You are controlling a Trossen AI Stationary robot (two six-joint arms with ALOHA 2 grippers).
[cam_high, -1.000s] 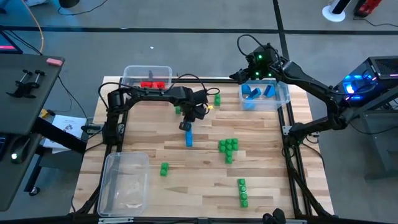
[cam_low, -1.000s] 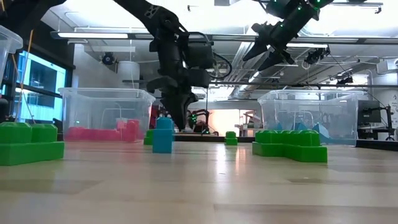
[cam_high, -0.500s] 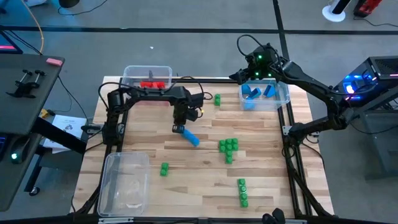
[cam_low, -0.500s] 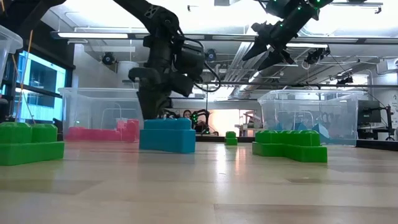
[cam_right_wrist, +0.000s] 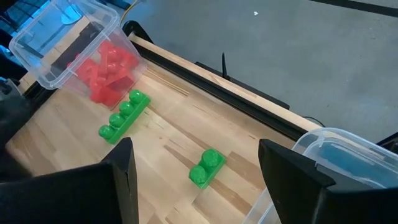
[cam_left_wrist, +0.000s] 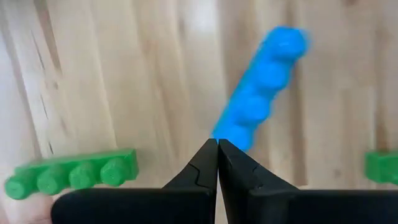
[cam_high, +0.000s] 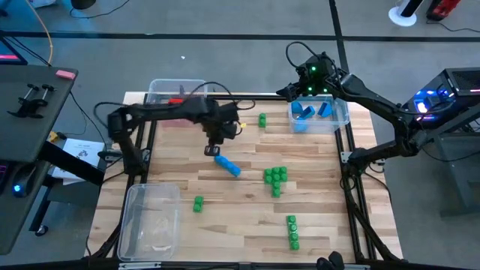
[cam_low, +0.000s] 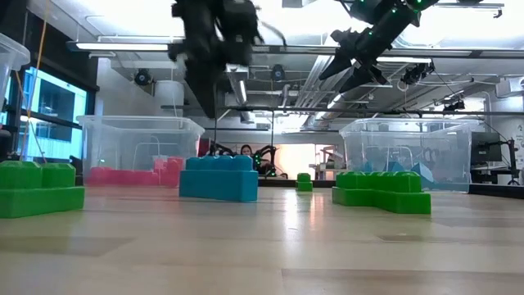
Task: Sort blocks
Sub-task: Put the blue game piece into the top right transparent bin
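The shut left pincer (cam_high: 211, 148) has lifted off the blue block (cam_high: 228, 165).

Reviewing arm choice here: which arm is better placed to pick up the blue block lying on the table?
Left. The left gripper, fingers shut, hangs right beside the blue block at mid-table. The right gripper is open but sits far off, at the edge of the bin of blue blocks.

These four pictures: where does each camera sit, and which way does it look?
High: overhead, straight down; both arms, blue block on table.
Low: table height, level; same blue block, arms above.
Left wrist: on left arm, facing down; shut left gripper.
Right wrist: over blue-block bin; open right gripper, red-block bin.
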